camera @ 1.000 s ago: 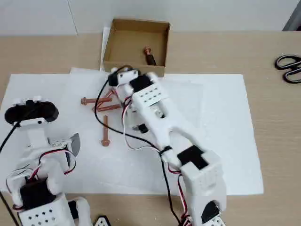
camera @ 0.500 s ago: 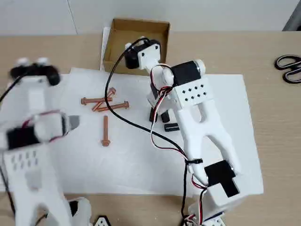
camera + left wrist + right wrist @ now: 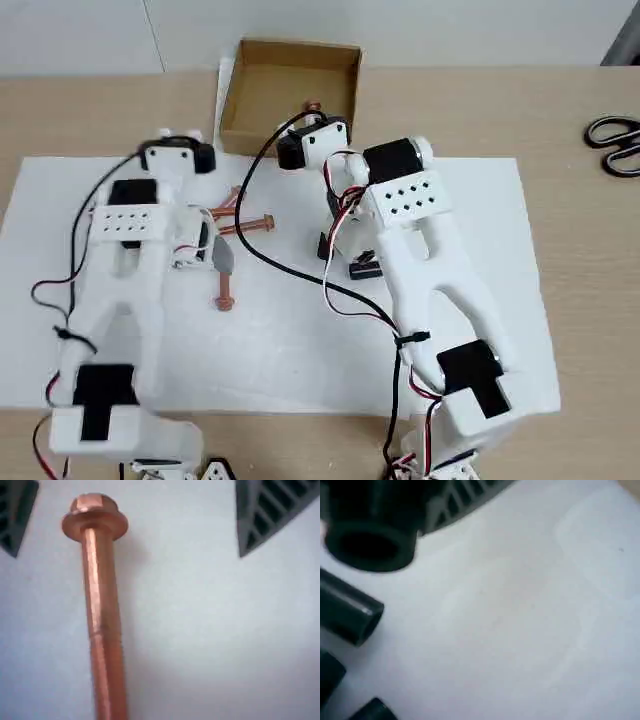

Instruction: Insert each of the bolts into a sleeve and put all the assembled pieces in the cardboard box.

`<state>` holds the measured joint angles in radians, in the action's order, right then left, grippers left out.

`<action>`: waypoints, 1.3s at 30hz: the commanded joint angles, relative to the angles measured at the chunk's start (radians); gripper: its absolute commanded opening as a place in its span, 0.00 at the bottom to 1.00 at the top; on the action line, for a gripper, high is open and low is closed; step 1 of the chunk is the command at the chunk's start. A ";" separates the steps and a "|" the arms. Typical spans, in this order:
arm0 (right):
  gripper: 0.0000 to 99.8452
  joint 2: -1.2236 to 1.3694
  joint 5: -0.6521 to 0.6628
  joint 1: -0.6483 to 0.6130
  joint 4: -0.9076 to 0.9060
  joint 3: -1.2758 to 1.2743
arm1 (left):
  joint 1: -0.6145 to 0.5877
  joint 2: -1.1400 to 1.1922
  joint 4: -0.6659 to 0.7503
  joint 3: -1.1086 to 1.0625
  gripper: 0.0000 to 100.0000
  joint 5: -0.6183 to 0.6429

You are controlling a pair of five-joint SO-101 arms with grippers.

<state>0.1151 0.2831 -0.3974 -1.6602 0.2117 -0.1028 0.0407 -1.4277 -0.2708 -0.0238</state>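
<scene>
On the white paper sheet (image 3: 470, 300) over the wooden table (image 3: 585, 260), the left gripper (image 3: 129, 555) hangs with jaws spread wide straight above a lone copper bolt (image 3: 102, 625), flanged hex head and smooth shank, lying flat between the fingers (image 3: 265, 515), its long axis square to their closing line, nearer one finger, likely needing slight centring

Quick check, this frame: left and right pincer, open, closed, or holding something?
Left pincer: open, empty, straddling a bolt.
Right pincer: cannot be told; a black sleeve is right beside it.
</scene>
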 commanded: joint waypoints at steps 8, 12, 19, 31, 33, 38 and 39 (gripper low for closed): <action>0.00 -0.061 0.008 0.002 -0.010 0.005 | 0.008 0.127 0.080 0.045 0.18 -0.006; 0.00 -0.061 0.008 0.002 -0.010 0.005 | 0.009 0.183 0.124 0.045 0.13 0.029; 0.00 -0.061 0.008 0.002 -0.010 0.005 | 0.089 0.206 0.117 0.044 0.10 0.029; 0.00 -0.061 0.012 0.008 -0.008 0.005 | 0.112 0.155 -0.071 0.128 0.00 -0.032; 0.00 -0.061 0.012 0.010 -0.008 0.008 | 0.112 0.091 -0.126 0.159 0.00 -0.074; 0.00 -0.104 0.012 0.044 -0.008 0.009 | 0.106 -0.126 -0.196 0.174 0.00 -0.212; 0.00 -0.131 0.011 0.065 -0.008 0.009 | 0.104 -0.161 -0.198 0.174 0.00 -0.238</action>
<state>0.0936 0.2831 -0.3744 -1.6602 0.2117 0.0015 0.0238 -1.6042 -0.1435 -0.1926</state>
